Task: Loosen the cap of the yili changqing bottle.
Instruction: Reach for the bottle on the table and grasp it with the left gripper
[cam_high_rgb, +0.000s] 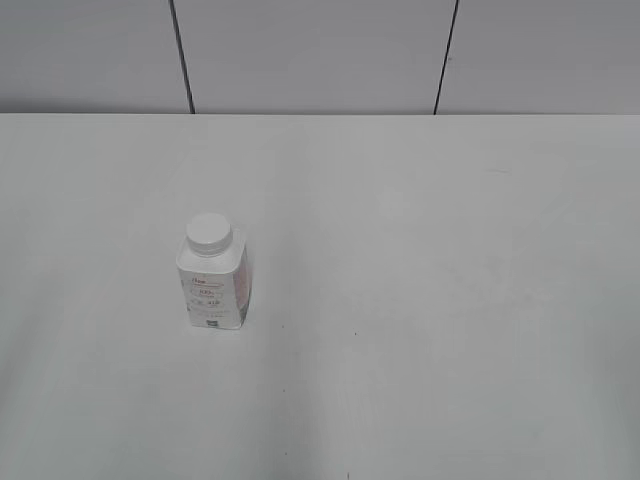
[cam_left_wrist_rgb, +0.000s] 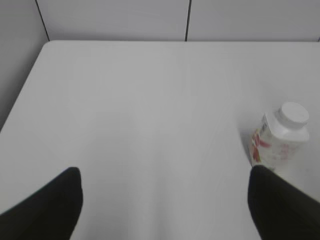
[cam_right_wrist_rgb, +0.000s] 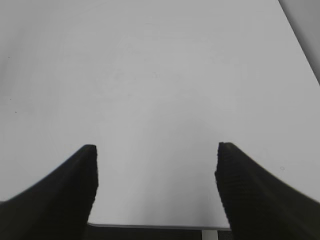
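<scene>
Yili changqing bottle (cam_high_rgb: 212, 283) standing upright on the white table (cam_high_rgb: 430, 300), left of middle, cap (cam_high_rgb: 209, 232) screwed on top. Left gripper (cam_left_wrist_rgb: 165, 195) spread wide, holding nothing, right finger (cam_left_wrist_rgb: 280, 205) just in front of the bottle. Right gripper (cam_right_wrist_rgb: 156, 170) also wide apart, over bare tabletop near the edge.

This looks like a robotics lab or test cell, not a home or shop. A plain white bench (cam_high_rgb: 420, 300) fills nearly the whole exterior view, bare and uniformly matte, with one small white bottle (cam_high_rgb: 212, 275) standing on it as a lone test object. Behind the bench runs a wall of pale grey panels (cam_high_rgb: 310, 55) split by thin dark vertical seams (cam_high_rgb: 181, 55), like a partition or enclosure. No furnishings, decoration or household clutter show. The lighting is flat and even throughout.
</scene>
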